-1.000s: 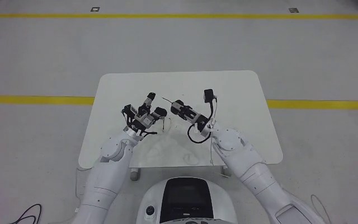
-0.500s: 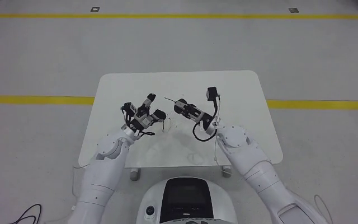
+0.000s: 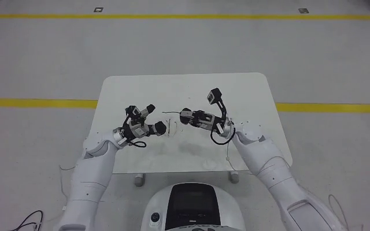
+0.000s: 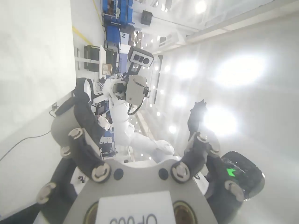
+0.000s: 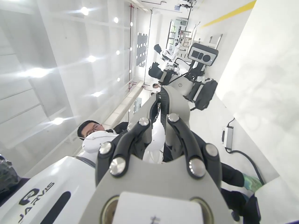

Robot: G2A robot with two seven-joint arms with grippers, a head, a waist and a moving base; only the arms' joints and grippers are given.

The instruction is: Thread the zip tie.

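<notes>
Above the middle of the table (image 3: pixel 248 86): right gripper (image 3: pixel 184 115) pinched tight on the zip tie (image 3: pixel 171 112). Its free end sticks out toward the left gripper (image 3: pixel 156 117), fingers spread wide, near it.

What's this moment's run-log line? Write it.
left gripper open | right gripper shut on zip tie | tie's free end points toward left gripper, not touching it

Robotics lab hall, yellow floor lines (image 3: pixel 46 103), white table (image 3: pixel 243 86), ceiling lights (image 5: pixel 84 11)
</notes>
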